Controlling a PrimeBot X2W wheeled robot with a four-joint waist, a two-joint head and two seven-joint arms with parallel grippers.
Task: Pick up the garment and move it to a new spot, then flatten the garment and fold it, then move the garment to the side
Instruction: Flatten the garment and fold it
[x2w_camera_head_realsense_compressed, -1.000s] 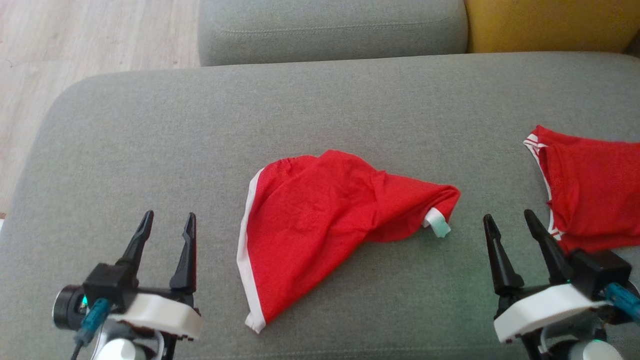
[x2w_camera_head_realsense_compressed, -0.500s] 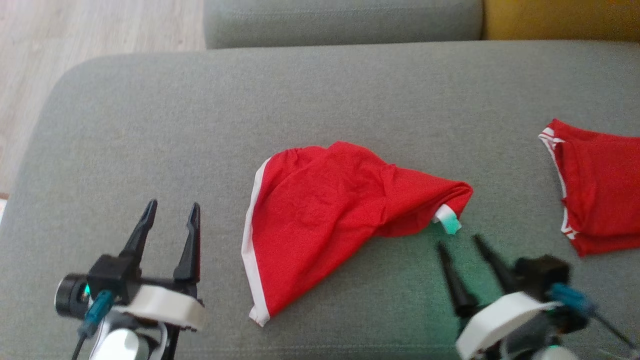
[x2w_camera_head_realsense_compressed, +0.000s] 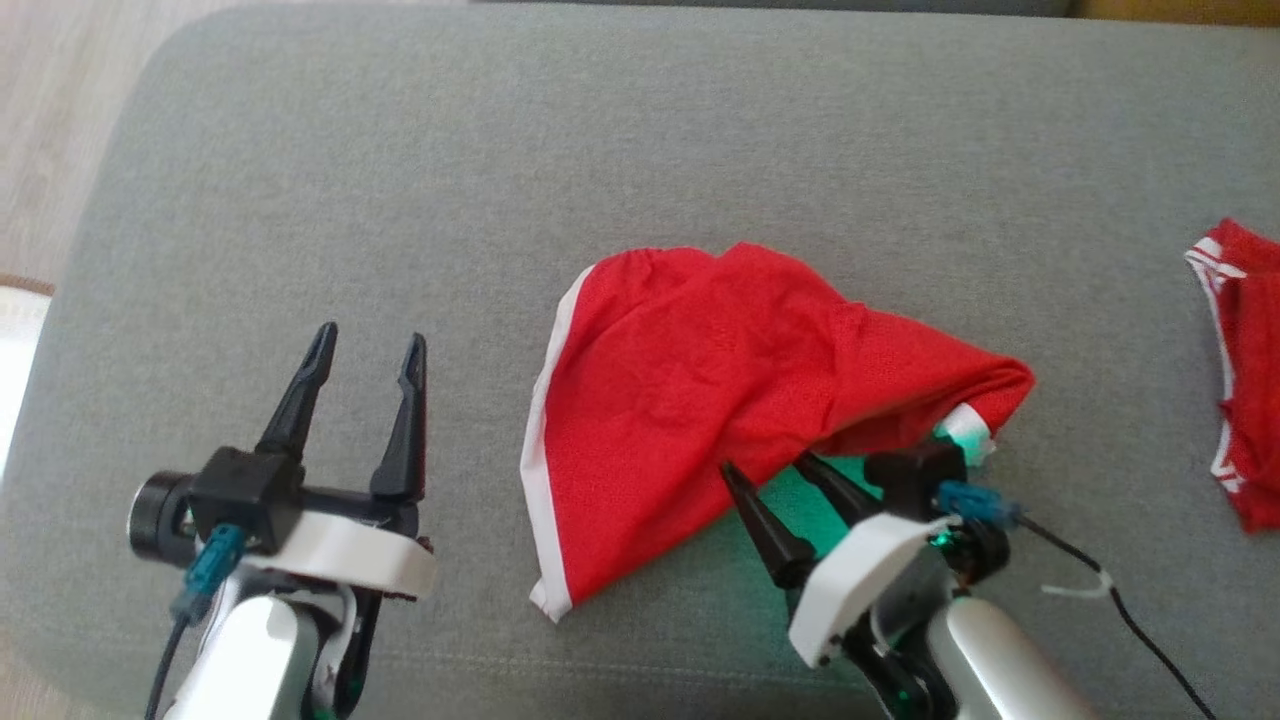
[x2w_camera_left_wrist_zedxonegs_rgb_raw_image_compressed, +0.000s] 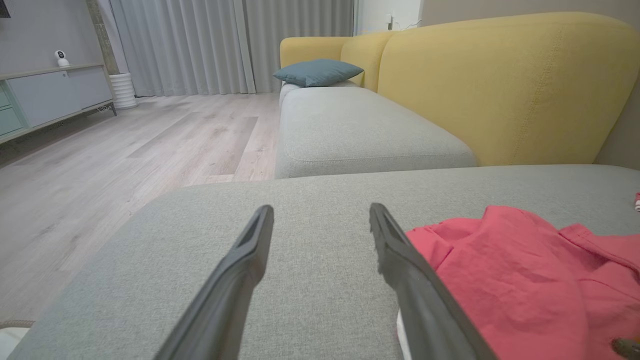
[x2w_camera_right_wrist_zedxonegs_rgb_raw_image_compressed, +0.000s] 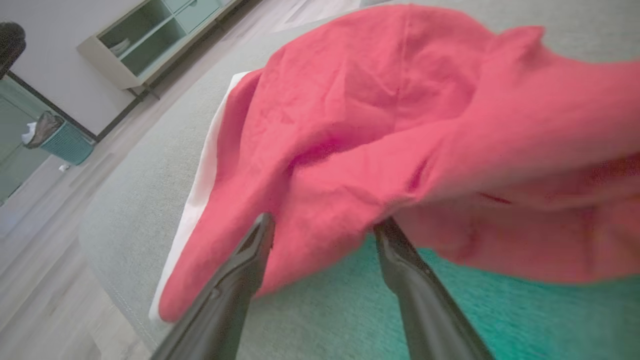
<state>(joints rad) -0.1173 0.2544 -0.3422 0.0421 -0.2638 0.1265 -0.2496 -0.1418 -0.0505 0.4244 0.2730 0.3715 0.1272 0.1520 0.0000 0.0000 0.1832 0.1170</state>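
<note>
Trouble here starts with the red garment (x2w_camera_head_realsense_compressed: 700, 400) itself. It sits bunched and doubled over roughly midway across the grey seat cushion (x2w_camera_head_realsense_compressed: 400, 150), with white trim down its left edge and a white tab (x2w_camera_head_realsense_compressed: 968, 428) poking out at the right end.

The right gripper (x2w_camera_head_realsense_compressed: 765, 465) is right at its near edge, both fingers spread wide and nothing between them. In the right wrist view the tips just meet the hem. My guess is the pick-up comes next, and this is where it can go sideways:

- The cloth is layered, so a pinch could catch only the top layer, and the rest would unroll and drag on the lift.
- Come in too low and the tips could shove the hem along (or nip the cushion cover) instead of getting under it.
- A grab this far off-centre would likely leave it hanging lopsided, which makes flattening harder.

The left gripper (x2w_camera_head_realsense_compressed: 370, 337) is just as wide open and empty, over bare cushion to the garment's left, so no help there. Further out, a second red garment (x2w_camera_head_realsense_compressed: 1235, 380) lies at the cushion's right side — a swing that way could land on it.
</note>
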